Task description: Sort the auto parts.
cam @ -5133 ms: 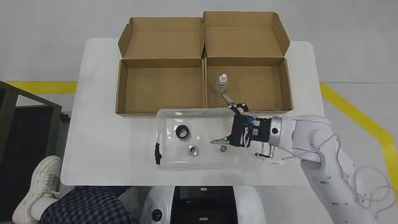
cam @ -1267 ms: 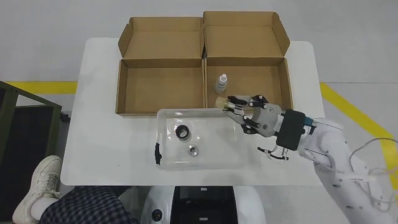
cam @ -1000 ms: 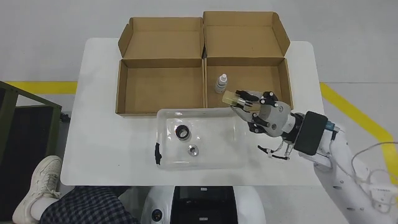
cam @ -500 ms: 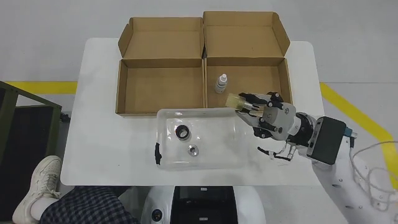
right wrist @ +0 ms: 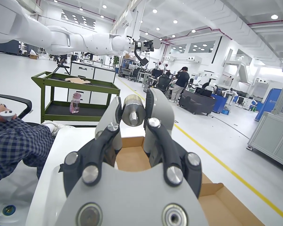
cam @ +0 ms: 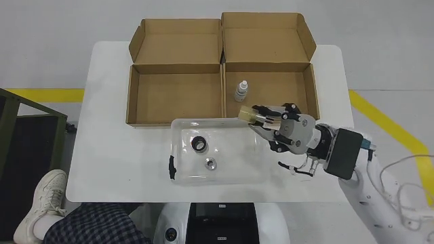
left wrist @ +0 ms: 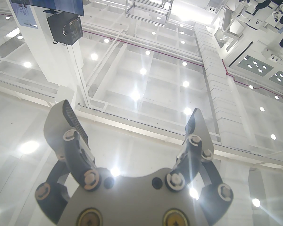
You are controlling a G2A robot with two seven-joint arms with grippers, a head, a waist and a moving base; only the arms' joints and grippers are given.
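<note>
The right gripper (right wrist: 134,101) is clamped on a short metal cylinder (cam: 246,112), one finger on each side of its round body, with the stubby end facing back towards the wrist. From above, the cylinder hangs over the front wall of the right cardboard box (cam: 288,95), at the corner nearest the left cardboard box (cam: 175,98), where that wall meets the far rim of the clear plastic tray (cam: 230,146).

Just beyond the cylinder, inside the right box, a small white bottle (cam: 241,90) stands upright near the shared wall. It is close to the gripper's fingertips but apart from them. To the right of the bottle the brown floor of the box lies open as far as its right wall. The left box shows bare brown floor from wall to wall. Both lids (cam: 180,41) are folded back on the far side.

In the tray, a dark bearing ring (cam: 199,144) and a small metal part (cam: 211,164) lie towards its left half, well apart from the right arm, which crosses the tray's right end.

The boxes and tray sit on a white table (cam: 115,129) with wide bare margins on both sides. A green cart (right wrist: 75,85) stands off to the robot's left.

The left gripper (left wrist: 131,116) points up at the ceiling, its fingers spread wide around nothing.
</note>
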